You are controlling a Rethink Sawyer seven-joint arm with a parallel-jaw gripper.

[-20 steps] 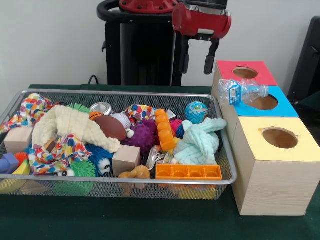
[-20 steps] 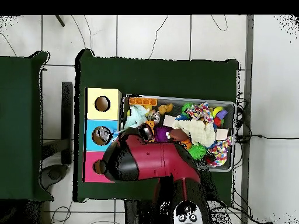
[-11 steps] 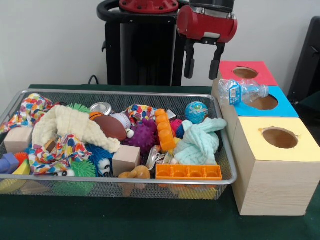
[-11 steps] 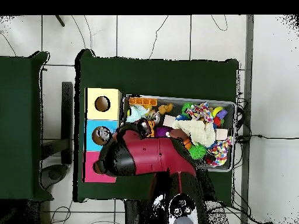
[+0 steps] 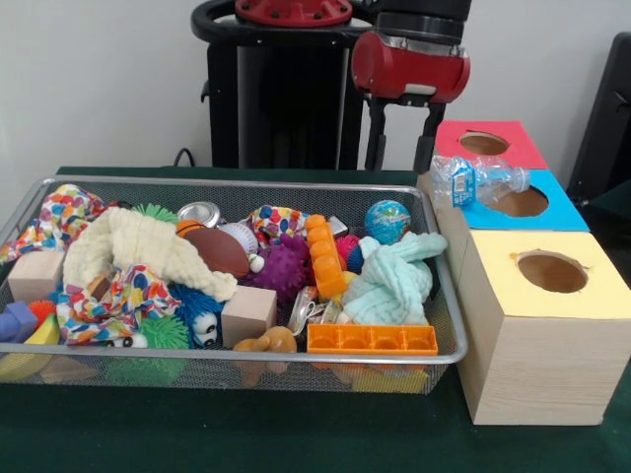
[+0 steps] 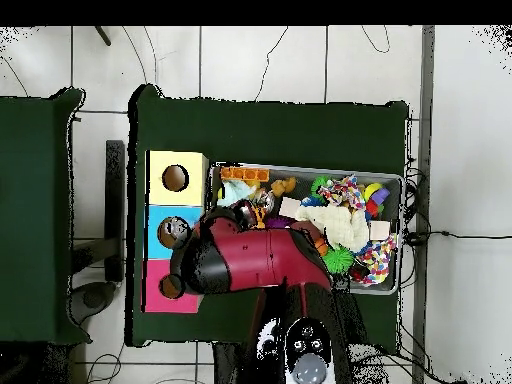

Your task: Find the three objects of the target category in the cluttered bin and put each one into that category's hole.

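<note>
Wooden boxes (image 5: 537, 325) show three holes, one plastic bottle (image 5: 478, 181) atop; gripper (image 5: 399, 138) fingers apart, empty.

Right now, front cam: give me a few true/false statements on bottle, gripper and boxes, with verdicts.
1. The plastic bottle lies on the blue box, over its hole. True.
2. The gripper is shut on the bottle. False: it hangs open and empty above the bin's far right corner, apart from the bottle.
3. The yellow box is the nearest of the three to the camera. True.
4. The wire bin is empty. False: it is packed with toys, cloths and blocks.
5. The orange tray leans against the bin's far wall. False: it lies at the near wall.
</note>
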